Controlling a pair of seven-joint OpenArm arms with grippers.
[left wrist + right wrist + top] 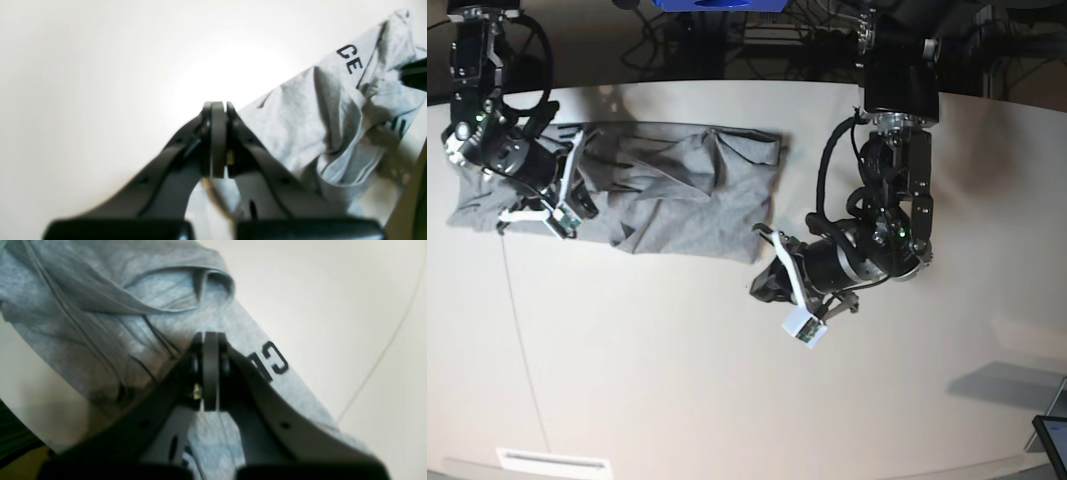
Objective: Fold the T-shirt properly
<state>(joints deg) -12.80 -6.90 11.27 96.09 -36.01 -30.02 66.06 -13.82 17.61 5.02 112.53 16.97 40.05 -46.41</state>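
While the T-shirt (pixel 667 190) lies rumpled across the desk (pixel 677 380), both grippers hover near its edges. Left fingers (pixel 218 140) are pressed together beside its corner. Right fingers (pixel 210 373) are pressed together over the cloth; whether they pinch it, I cannot tell.

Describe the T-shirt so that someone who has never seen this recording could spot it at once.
On the pale table, look to the far half, between the two black arms. There the T-shirt lies rumpled in a wide band. It is the only cloth there: heather grey with black block capitals, its corner near the left claw.
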